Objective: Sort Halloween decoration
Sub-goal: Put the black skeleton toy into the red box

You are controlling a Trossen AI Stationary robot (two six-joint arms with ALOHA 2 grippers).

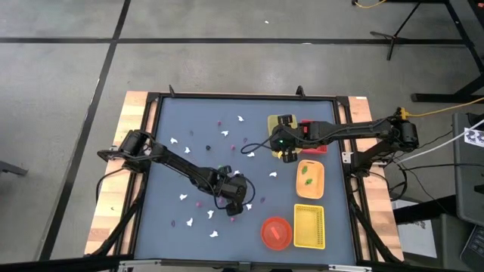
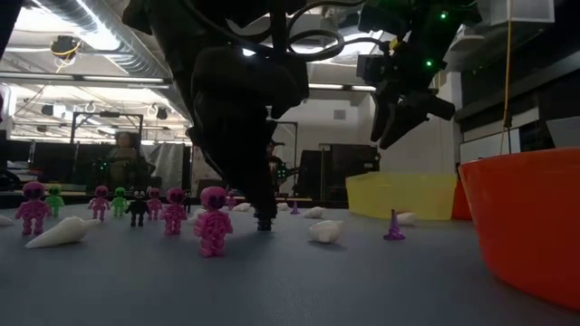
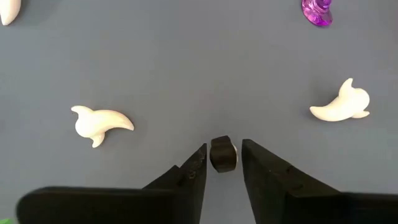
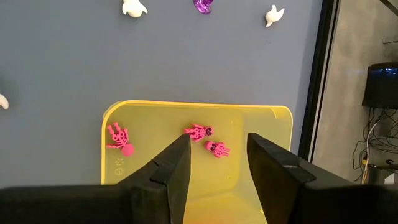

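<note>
Halloween decoration pieces lie scattered over the blue worktop (image 1: 181, 121): white ghosts (image 3: 101, 122), pink skeleton figures (image 2: 213, 220), green ones (image 2: 119, 200) and purple bits (image 3: 317, 11). Most are on the left and middle of the worktop.

The left gripper (image 3: 222, 163) is down at the near middle of the worktop, its jaws set either side of a small dark piece (image 3: 222, 154). They look narrowly apart, about to pinch it; a firm grip cannot be confirmed. So the step in hand seems to be a pickup of that dark piece.

The right gripper (image 4: 217, 163) hangs above the far yellow tray (image 4: 261, 121) with its jaws apart and nothing between them. Three pink skeletons (image 4: 199, 131) lie in that tray, so pink sorting looks under way there.

Next, I judge, the left jaws must close squarely on the dark piece without flicking it away, then lift straight and carry it right toward the trays, clear of the ghost (image 3: 342, 103) just beside.
</note>
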